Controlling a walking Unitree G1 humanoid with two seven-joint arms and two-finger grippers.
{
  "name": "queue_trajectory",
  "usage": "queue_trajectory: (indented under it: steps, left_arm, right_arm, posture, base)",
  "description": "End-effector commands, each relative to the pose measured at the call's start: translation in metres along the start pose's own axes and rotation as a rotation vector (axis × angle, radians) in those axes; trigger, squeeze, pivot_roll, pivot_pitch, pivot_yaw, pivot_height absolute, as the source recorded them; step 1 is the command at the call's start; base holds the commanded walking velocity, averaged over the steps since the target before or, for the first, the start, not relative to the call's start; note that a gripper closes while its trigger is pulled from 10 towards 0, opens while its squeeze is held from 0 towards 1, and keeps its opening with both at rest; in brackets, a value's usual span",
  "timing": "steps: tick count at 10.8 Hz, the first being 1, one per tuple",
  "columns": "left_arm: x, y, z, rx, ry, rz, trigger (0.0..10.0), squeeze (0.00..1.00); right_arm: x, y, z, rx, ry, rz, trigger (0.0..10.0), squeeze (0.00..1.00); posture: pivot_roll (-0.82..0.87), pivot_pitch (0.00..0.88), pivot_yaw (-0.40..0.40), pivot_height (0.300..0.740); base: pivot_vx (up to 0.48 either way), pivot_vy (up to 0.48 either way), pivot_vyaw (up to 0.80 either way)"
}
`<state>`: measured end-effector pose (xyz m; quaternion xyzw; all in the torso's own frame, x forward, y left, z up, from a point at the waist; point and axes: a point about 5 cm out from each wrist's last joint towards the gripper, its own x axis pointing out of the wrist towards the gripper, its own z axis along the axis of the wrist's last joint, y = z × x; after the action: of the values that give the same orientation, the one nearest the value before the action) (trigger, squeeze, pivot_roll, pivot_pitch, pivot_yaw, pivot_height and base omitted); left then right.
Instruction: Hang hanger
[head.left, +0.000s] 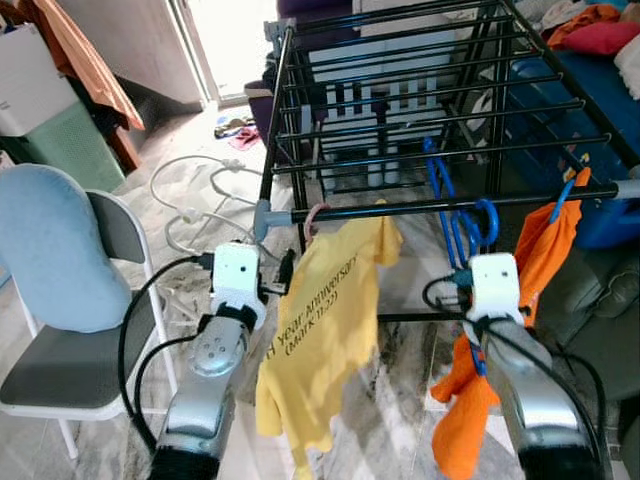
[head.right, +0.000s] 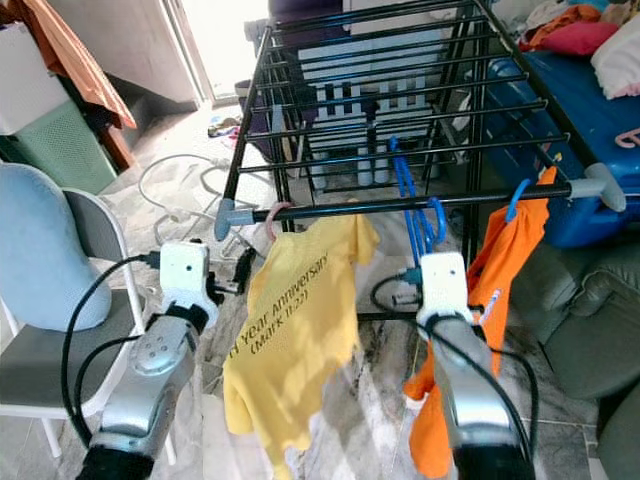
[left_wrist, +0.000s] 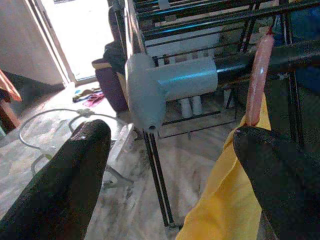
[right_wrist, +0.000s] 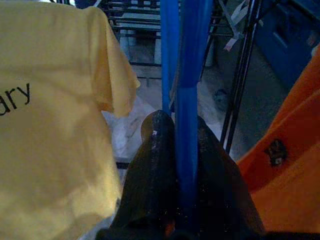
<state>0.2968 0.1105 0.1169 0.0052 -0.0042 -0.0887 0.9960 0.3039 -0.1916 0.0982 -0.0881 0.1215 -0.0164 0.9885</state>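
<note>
A blue hanger (head.left: 455, 215), clamped between the fingers of the right gripper (right_wrist: 181, 135), was held up against the front rail (head.left: 450, 203) of the drying rack (head.left: 400, 90), between a yellow T-shirt (head.left: 320, 330) and an orange garment (head.left: 545, 250). The left gripper (left_wrist: 170, 150) hovered with fingers apart by the rail's grey corner joint (left_wrist: 150, 85). Hooking appeared underway; next, the hook likely needed seating over the rail before release.

You get blown-out daylight from the doorway (head.left: 225, 50) behind the rack (head.left: 420, 110); both wrist views dim, soft
</note>
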Motion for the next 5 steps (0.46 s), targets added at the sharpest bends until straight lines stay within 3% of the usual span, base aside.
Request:
queue_trajectory:
  steps: [1, 5]
  left_arm:
    - [0.002, 0.004, 0.000, 0.006, 0.003, 0.002, 10.0, 0.00]
    - [0.005, 0.000, 0.000, -0.014, 0.006, -0.030, 10.0, 0.00]
  right_arm:
    - [0.006, 0.003, 0.027, 0.007, -0.099, 0.015, 10.0, 0.00]
    - [0.028, 0.005, 0.042, 0.026, -0.074, 0.016, 10.0, 0.00]
  posture:
    - [-0.27, 0.000, 0.153, 0.740]
    - [-0.27, 0.000, 0.176, 0.740]
  base:
    - [0.000, 0.000, 0.00]
    - [0.000, 0.000, 0.00]
